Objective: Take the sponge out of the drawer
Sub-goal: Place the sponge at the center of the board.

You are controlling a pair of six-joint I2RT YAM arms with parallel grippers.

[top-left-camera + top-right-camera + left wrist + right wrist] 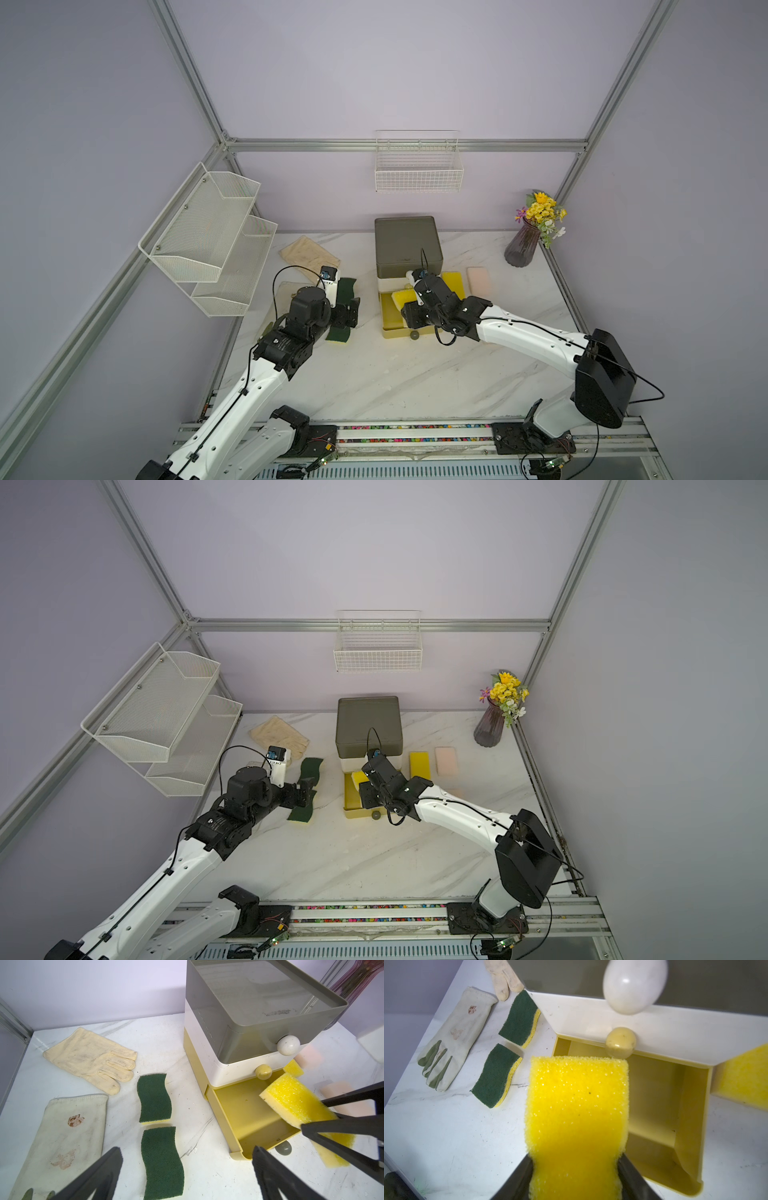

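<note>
Your right gripper [576,1159] is pinching 1 yellow sponge [577,1101] by one end, a finger pressed into each side. The sponge is tilted and lifted above the floor of the open drawer [239,1109]. Its free end is over the drawer's inside and its gripped end is over it too. You cannot tell whether it brushes a side wall.

Your left gripper [187,1149] has its jaws spread wide and holds nothing. It hangs over the tabletop [395,374] to the left of the drawer unit [207,1049].

The unit has 3 tiers: 1 grey on top, 1 white in the middle, and the yellow drawer pulled out at the bottom. There are 3 knobs, 1 per tier: white knob [288,1044], yellow knob [263,1071] and grey knob [283,1148].

Counting the rest:
- 2 green scrub sponges lie end to end left of the unit, the farther one [154,1098] and the nearer one [162,1159].
- 2 gloves lie left of them, a cream glove [89,1059] and a stained white glove [62,1132].
- 1 second yellow sponge [419,764] and 2 pink sponges [446,760] lie right of the unit.
- 1 vase [521,249] of flowers stands in the back right corner.
- 1 wire basket [417,174] and 1 mesh shelf [208,237] with 2 tiers hang on the walls.
</note>
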